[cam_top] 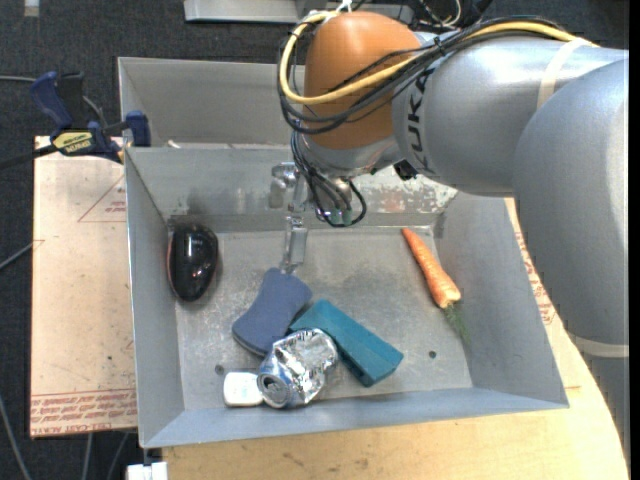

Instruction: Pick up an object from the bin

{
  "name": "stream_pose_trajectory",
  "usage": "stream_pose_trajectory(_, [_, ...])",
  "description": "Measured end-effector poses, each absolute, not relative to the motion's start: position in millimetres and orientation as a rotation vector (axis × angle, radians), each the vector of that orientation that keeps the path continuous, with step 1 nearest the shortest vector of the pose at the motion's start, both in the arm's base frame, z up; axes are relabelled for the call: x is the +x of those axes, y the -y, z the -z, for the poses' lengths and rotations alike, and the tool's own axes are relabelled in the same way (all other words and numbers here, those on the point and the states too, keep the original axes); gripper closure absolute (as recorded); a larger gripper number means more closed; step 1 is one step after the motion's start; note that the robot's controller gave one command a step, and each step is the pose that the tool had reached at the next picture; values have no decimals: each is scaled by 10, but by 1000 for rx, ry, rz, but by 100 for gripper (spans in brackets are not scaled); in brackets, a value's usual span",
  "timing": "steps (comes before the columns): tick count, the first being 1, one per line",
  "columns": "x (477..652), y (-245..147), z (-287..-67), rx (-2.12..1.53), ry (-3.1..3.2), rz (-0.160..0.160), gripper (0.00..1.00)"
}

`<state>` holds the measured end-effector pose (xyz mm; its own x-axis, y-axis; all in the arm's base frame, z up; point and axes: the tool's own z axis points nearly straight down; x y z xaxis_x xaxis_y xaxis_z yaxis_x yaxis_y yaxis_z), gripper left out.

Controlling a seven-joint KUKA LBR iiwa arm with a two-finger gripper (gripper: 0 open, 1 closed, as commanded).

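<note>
End effector (293, 258) at one blue pad (268, 315), one carrot (430, 266), one mouse (193, 260)

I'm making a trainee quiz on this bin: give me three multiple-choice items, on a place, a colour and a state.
1. Where in the bin does the carrot lie? A by the left wall; B by the right wall; C in the middle.
2. What colour is the mouse? A black; B white; C orange.
3. The silver can is: A crushed; B whole and upright; C under the mouse.
Key: B, it lies along the right wall; A, its shell is black; A, its metal is crumpled.
</note>
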<state>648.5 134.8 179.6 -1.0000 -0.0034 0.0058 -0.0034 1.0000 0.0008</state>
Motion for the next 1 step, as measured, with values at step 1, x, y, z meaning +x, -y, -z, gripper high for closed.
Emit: stream_pose_trajectory(1, [6500, -1343, -1852, 2, 3143, 3, 0])
